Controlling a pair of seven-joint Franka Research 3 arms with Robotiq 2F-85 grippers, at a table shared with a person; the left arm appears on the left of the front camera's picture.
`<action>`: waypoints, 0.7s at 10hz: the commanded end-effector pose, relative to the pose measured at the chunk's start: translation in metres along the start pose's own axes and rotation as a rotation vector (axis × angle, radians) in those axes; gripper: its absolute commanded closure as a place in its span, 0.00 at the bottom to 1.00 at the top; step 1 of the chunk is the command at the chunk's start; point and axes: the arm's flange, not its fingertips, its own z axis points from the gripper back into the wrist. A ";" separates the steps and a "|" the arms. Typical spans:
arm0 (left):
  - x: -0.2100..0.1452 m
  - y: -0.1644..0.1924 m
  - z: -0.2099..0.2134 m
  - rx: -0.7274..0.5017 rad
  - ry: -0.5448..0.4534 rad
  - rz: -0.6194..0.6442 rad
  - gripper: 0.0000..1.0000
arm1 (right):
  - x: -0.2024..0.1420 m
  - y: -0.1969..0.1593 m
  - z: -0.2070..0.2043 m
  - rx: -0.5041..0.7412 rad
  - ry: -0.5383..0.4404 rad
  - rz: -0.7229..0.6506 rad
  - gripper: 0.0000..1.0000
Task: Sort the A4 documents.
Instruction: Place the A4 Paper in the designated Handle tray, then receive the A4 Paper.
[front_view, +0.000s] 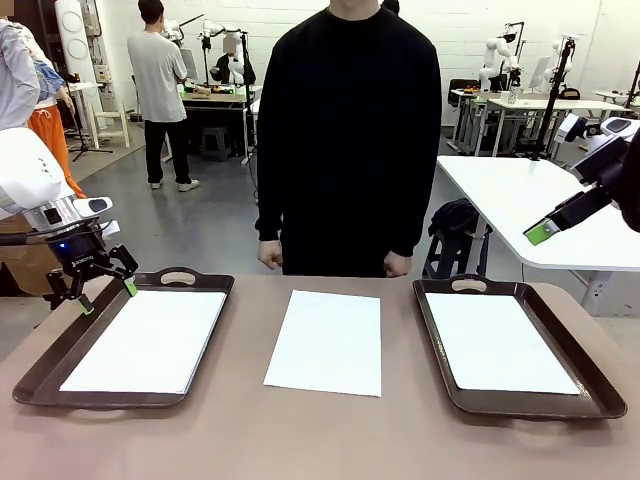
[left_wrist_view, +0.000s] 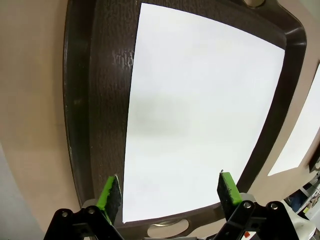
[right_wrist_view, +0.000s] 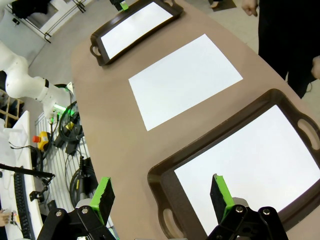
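Three white A4 documents show. One sheet (front_view: 145, 340) lies in the left brown tray (front_view: 30, 380), one (front_view: 325, 342) lies bare on the table's middle, and one (front_view: 500, 342) lies in the right tray (front_view: 600, 385). My left gripper (front_view: 107, 295) hangs open over the left tray's far left corner, holding nothing. In the left wrist view its gripper (left_wrist_view: 169, 190) spans the end of the sheet (left_wrist_view: 200, 115) in the tray (left_wrist_view: 100, 100). My right gripper (front_view: 545, 232) is raised high at the right. It (right_wrist_view: 161, 192) is open and empty above the right tray (right_wrist_view: 160, 180) and its sheet (right_wrist_view: 250, 165).
A person in black stands at the far edge with both hands (front_view: 270, 255) down by their sides, off the table. A white table (front_view: 530, 200) stands behind at the right. Brown tabletop (front_view: 240, 430) runs between the trays and along the near edge.
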 end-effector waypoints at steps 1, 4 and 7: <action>0.001 0.002 0.000 -0.014 -0.004 -0.014 0.00 | 0.001 0.000 -0.001 -0.004 0.000 0.001 0.00; 0.001 0.002 0.000 -0.014 -0.004 -0.014 0.00 | 0.001 0.000 -0.001 -0.004 0.000 0.001 0.00; 0.001 0.002 0.000 -0.014 -0.004 -0.014 0.00 | 0.001 0.000 -0.001 -0.004 0.000 0.001 0.00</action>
